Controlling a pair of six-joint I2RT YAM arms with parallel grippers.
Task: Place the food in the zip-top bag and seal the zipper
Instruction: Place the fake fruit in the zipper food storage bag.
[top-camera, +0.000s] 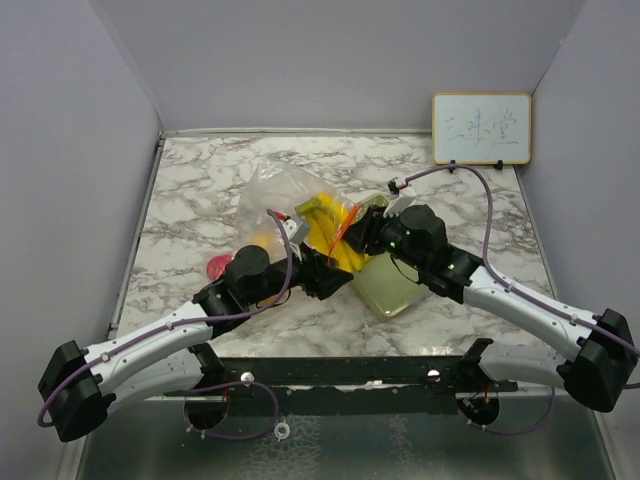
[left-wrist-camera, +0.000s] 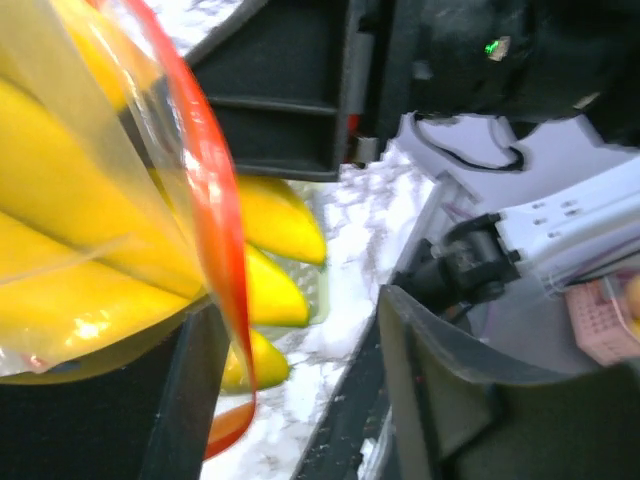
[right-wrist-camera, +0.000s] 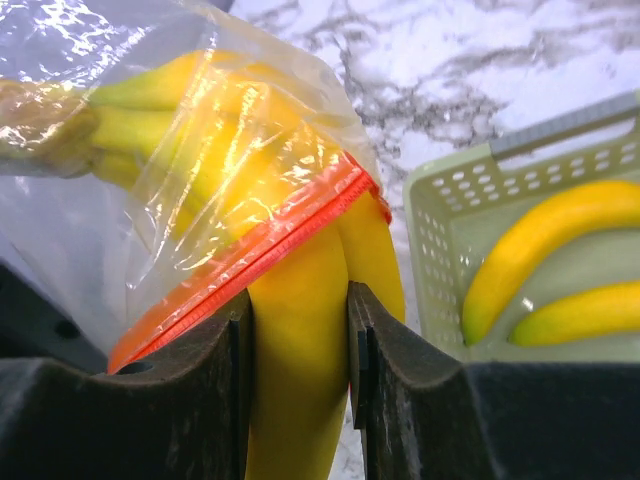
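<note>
You're seeing glossy yellow food (right-wrist-camera: 300, 330) in a clear zip-top bag (right-wrist-camera: 70, 230) with a red-orange zipper (right-wrist-camera: 250, 255). The tray (right-wrist-camera: 440, 235) is pale green and perforated, the table (top-camera: 200, 190) white marble veined grey. A blob (top-camera: 217, 266) looks reddish, though it's indistinct.

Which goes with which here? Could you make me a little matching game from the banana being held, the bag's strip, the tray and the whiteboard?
Things:
1. held banana
2. bag strip
3. tray
4. whiteboard

Descriptions:
a. red-orange
b. at the far right corner of the table
c. pale green, two bananas inside
d. pinched in the right gripper, partly in the bag

Pairs: 1-d, 2-a, 3-c, 4-b
</note>
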